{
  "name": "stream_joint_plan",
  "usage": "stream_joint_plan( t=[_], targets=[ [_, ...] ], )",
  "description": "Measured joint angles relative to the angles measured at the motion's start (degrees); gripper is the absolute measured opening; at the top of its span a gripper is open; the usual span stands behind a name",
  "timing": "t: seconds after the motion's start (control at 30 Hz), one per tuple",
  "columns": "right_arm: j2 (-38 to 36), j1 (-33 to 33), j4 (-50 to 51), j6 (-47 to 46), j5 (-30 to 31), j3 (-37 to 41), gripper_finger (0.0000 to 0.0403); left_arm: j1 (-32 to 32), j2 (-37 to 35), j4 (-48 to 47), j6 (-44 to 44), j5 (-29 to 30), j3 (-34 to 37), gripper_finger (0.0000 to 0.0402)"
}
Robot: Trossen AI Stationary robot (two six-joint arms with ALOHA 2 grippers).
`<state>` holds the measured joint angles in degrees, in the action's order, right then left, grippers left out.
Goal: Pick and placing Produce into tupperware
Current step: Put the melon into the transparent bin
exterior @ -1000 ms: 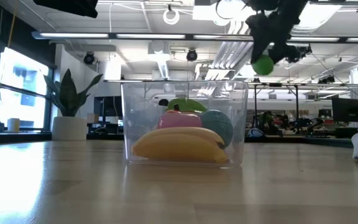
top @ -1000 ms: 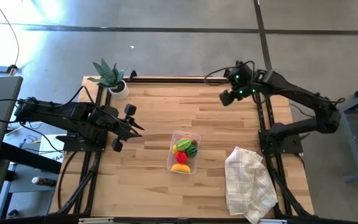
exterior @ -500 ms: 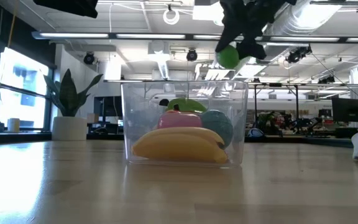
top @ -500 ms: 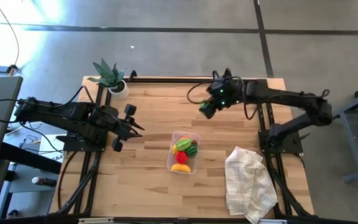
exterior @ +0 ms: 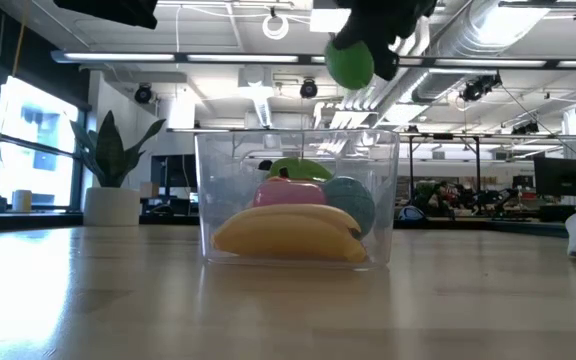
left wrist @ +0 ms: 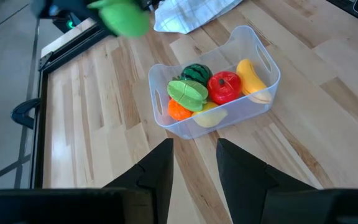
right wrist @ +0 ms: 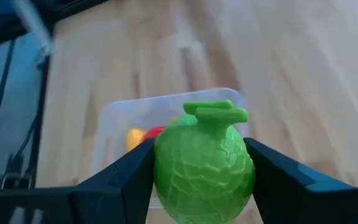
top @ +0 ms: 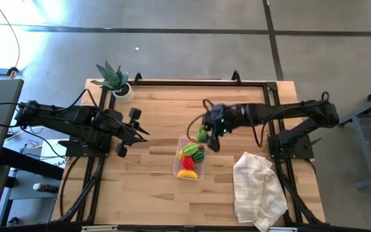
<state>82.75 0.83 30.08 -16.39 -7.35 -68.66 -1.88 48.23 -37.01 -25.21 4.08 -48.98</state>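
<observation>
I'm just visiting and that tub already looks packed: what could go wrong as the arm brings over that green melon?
1. The tupperware already holds a banana, red fruit, watermelon and more, so the green melon may perch on the pile and roll out.
2. The right gripper holds the melon high near the tub's far end; released there, it could bounce off the rim onto the table.

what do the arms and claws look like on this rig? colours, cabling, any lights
Both arms are dark, near-black, jointed links with black cables looped along them. The left claw has two slim dark fingers with flat, angular inner faces. The right claw has the same dark, wedge-shaped fingers, and small green lights glow on its wrist.
</observation>
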Motion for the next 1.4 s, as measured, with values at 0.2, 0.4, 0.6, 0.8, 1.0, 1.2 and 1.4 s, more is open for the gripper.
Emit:
stream_joint_plan(
  t=[0.2,0.4,0.6,0.8,1.0,1.2,1.4],
  targets=[
    [3.13,-6.71,-4.11,6.12,0.73,0.0,0.0209,-0.01,0.0,0.0,-0.02,0.0,0.0,0.0111],
    [8.51,-11.68,-6.12,7.94,0.81,-0.8,0.0209,0.0,0.02,-0.02,-0.01,0.01,0.0,0.0111],
    [15.4,-14.75,-4.5,10.46,3.13,-6.06,0.0209,0.01,0.0,0.0,0.0,0.0,-0.01,0.0111],
    [21.45,-15.27,-3.56,8.03,5.2,-7.41,0.0209,0.01,0.02,0.0,0.0,0.0,-0.01,0.0111],
    [23.55,-15.63,-2.63,4.8,6.48,-7.34,0.0209,0.01,0.0,0.0,0.0,0.0,0.0,0.0111],
    [23.55,-16.82,-1.18,4.64,8.42,-7.34,0.0209,-0.01,0.02,0.0,0.0,0.02,0.01,0.0111],
    [23.55,-18.75,0.72,5.68,11.42,-7.34,0.0209,0.01,0.02,0.0,0.0,0.02,-0.01,0.0111]
  ],
)
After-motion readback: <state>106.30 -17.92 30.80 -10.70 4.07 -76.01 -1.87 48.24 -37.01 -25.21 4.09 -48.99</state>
